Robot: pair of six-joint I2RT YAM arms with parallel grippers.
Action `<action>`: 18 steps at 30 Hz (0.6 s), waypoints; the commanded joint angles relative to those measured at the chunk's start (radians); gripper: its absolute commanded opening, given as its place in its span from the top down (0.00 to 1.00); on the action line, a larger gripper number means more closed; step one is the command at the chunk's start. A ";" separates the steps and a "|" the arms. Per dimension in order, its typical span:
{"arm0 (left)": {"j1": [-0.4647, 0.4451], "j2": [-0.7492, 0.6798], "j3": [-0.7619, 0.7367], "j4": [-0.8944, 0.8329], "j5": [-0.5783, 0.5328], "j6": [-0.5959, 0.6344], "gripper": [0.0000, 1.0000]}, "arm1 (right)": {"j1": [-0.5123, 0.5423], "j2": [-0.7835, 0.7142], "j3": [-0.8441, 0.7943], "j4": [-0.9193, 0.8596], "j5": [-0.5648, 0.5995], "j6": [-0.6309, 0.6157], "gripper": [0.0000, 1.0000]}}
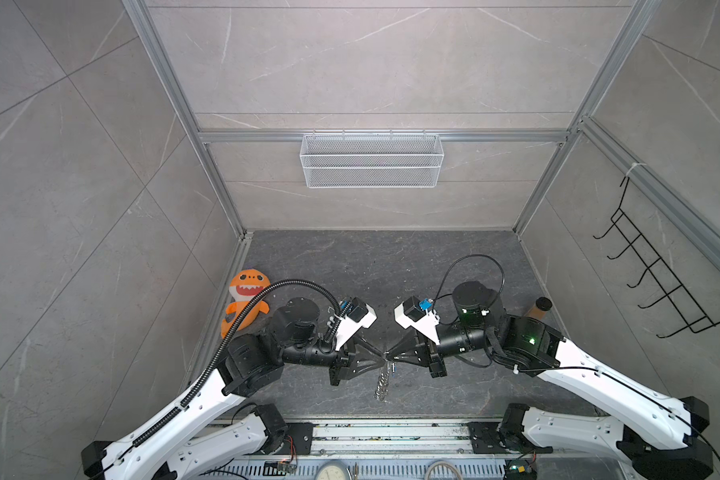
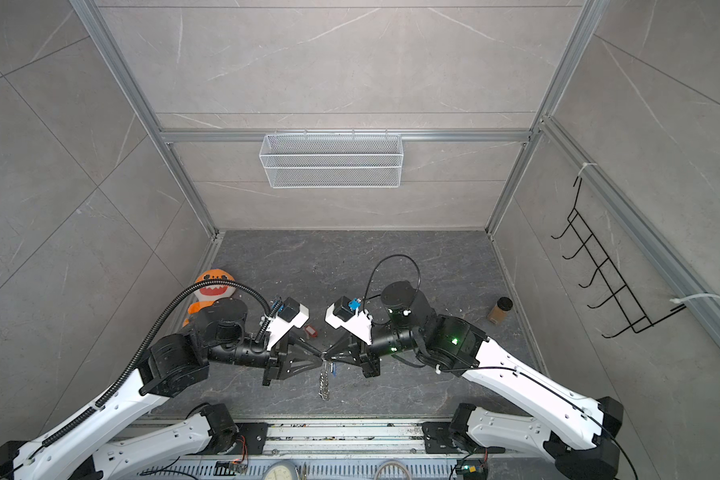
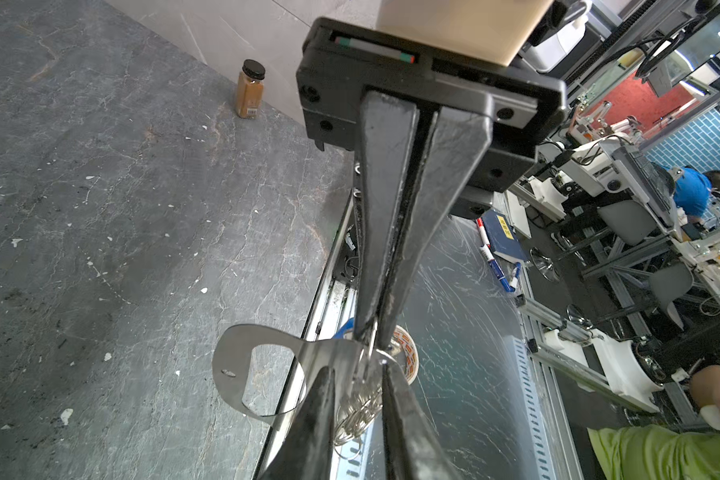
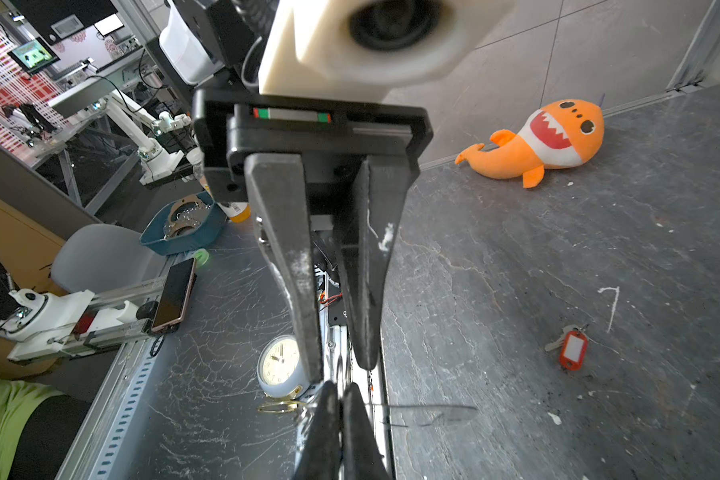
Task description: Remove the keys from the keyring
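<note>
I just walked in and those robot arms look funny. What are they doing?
They are taking keys off a keyring. The right claw is pinched shut on its rings, holding it up above the table so the chain dangles. The left claw meets it at the same spot with its tips a little apart; whether it really grips is unclear. A key with a red tag already lies loose on the table.

**Top views:** one stereo pair, high above the front rail (image 1: 391, 434), looked down toward the back wall. Both took in the whole tabletop (image 1: 350, 266).

**Left wrist:** close, looked along the left gripper (image 3: 360, 374) toward the bottle (image 3: 250, 89).

**Right wrist:** close, looked along the right gripper (image 4: 341, 388) toward the plush shark (image 4: 549, 141).

**Shared by the wrist views:** the keyring (image 3: 356, 409), where the fingertips met.
</note>
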 commanded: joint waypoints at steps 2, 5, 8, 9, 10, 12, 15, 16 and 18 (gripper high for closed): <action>0.000 0.010 0.050 0.005 0.054 0.027 0.78 | -0.004 0.013 0.034 -0.020 -0.036 -0.020 1.00; 0.000 0.020 0.061 -0.005 0.059 0.034 0.81 | -0.003 0.018 0.036 -0.019 -0.031 -0.019 1.00; -0.001 0.034 0.069 -0.012 0.061 0.037 0.82 | -0.003 0.021 0.037 -0.013 -0.028 -0.015 1.00; -0.001 0.038 0.069 -0.015 0.059 0.037 0.82 | -0.003 0.021 0.036 -0.012 -0.028 -0.014 1.00; -0.001 0.040 0.070 -0.014 0.059 0.038 0.82 | -0.003 0.021 0.037 -0.009 -0.028 -0.013 1.00; 0.000 0.040 0.068 -0.014 0.055 0.038 0.84 | -0.003 0.024 0.039 -0.009 -0.030 -0.010 1.00; 0.000 0.037 0.068 -0.008 0.046 0.039 0.90 | -0.004 0.029 0.039 -0.007 -0.032 -0.009 1.00; 0.000 0.038 0.067 -0.005 0.046 0.038 0.92 | -0.004 0.030 0.038 -0.004 -0.032 -0.006 1.00; -0.001 0.041 0.065 0.003 0.047 0.036 0.98 | -0.002 0.032 0.038 0.003 -0.036 -0.003 1.00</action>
